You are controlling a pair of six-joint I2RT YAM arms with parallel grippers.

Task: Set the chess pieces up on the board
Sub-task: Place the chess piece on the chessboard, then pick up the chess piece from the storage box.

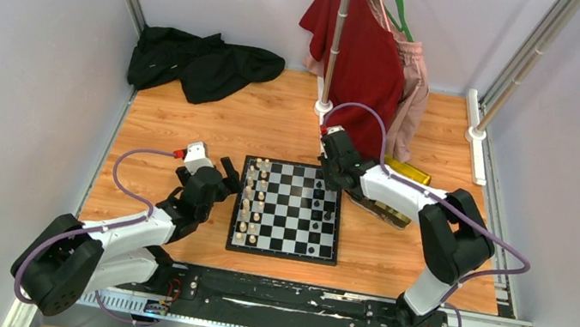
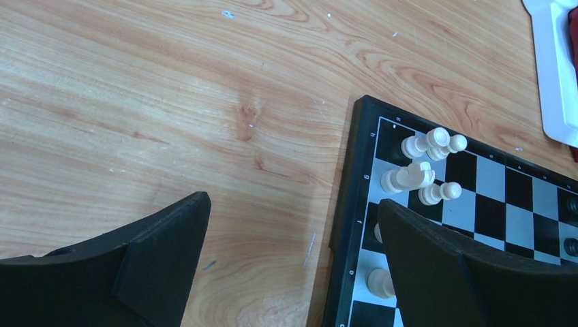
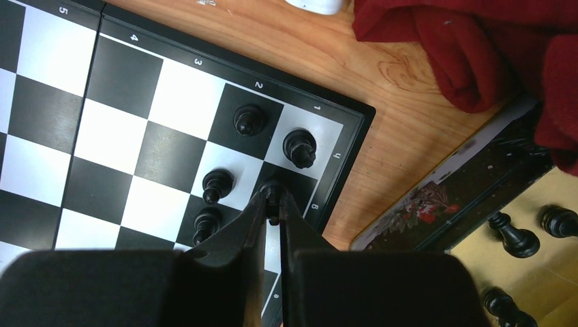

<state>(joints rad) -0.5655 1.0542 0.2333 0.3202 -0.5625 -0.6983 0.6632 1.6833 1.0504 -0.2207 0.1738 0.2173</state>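
Fingers pinched on a black piece (image 3: 272, 193), the right gripper (image 3: 272, 204) is seating it by the board's (image 1: 282, 253) right edge, release likely next, while the left gripper (image 2: 293, 211) is hovering wide open off the board's left edge.

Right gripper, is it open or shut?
Shut: the right gripper has its tips pinched on a black piece over an edge square of the board.

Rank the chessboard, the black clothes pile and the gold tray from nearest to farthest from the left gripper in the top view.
1. chessboard: right beside the left gripper, which sits at the board's left edge.
2. black clothes pile: far-left corner of the table.
3. gold tray: past the board's right side, partly hidden.
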